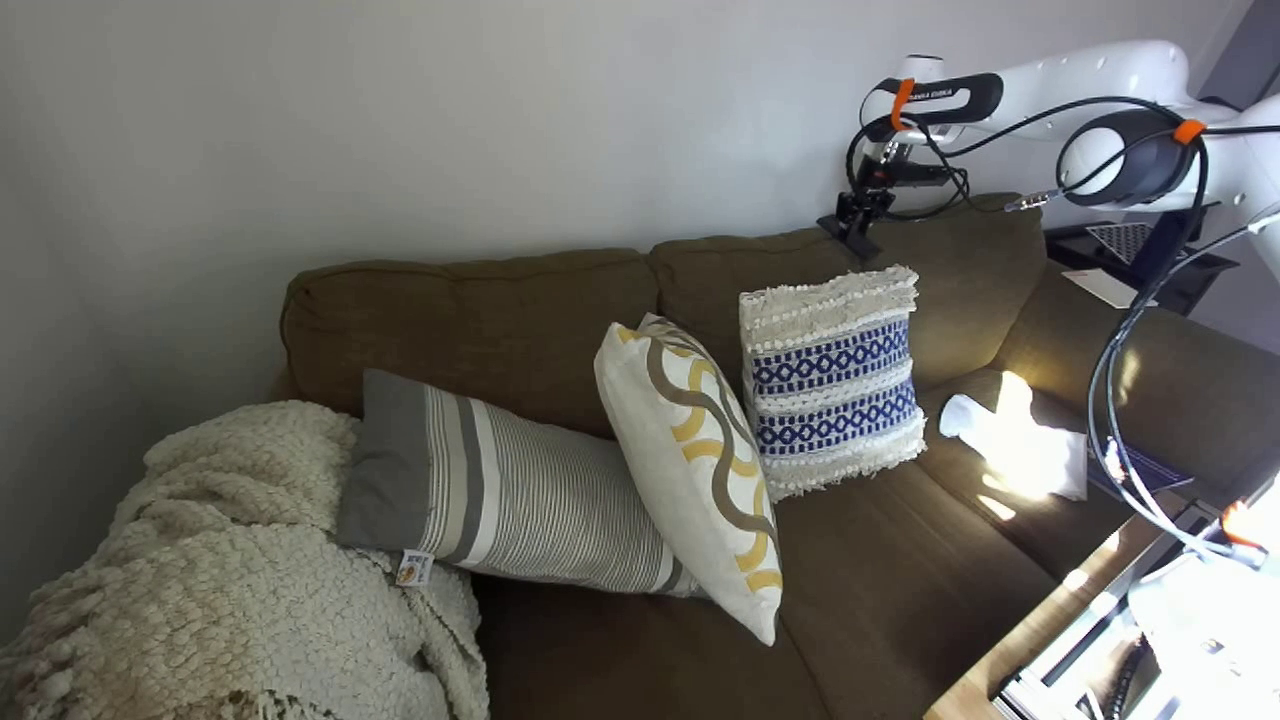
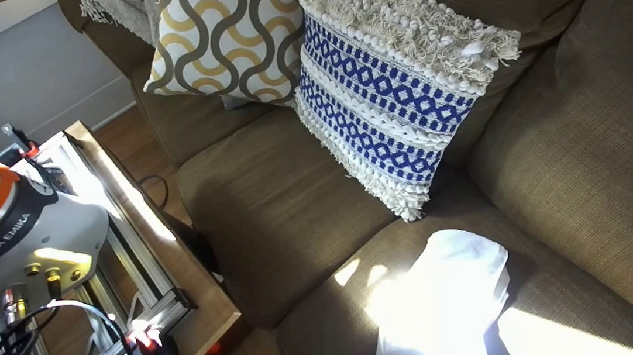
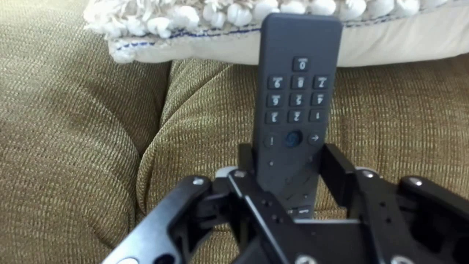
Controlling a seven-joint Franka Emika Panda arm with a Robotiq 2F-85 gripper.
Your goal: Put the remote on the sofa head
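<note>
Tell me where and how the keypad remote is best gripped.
Likely best by both long edges of the keypad remote, near its round button, coming from the keyed face: those edges are straight, and that face is toward the gripper, which holds it this way.

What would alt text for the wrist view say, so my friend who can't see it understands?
A black gripper holds a dark remote by its sides, its number keys showing upside down. Behind them is a brown sofa; a tufted, cream pillow crosses the top, partly hidden by the remote.
</note>
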